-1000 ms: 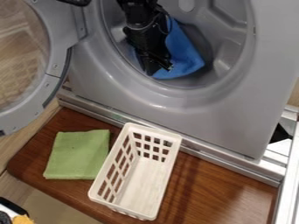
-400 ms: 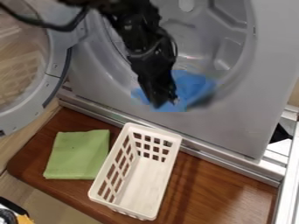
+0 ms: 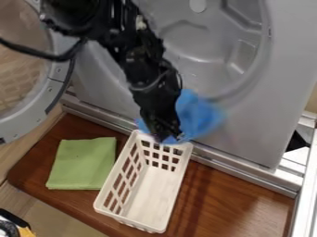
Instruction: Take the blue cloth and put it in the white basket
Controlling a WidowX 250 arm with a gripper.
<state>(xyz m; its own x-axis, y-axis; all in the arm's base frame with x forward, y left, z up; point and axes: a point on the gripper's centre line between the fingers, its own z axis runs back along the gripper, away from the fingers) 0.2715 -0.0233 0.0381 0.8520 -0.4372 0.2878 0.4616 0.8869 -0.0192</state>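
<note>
The gripper, pinching the blue cloth, swings it from the drum toward the white basket, probably leaving only centring and release.

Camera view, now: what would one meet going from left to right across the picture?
Open grey machine door → green cloth → white basket → metal strip at the right edge.

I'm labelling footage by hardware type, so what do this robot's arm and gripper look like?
The arm is black and jointed, with bulky rounded housings and small glossy highlights. A black cable curves off one side, and a thinner one loops beside the forearm. The gripper is black too.
</note>
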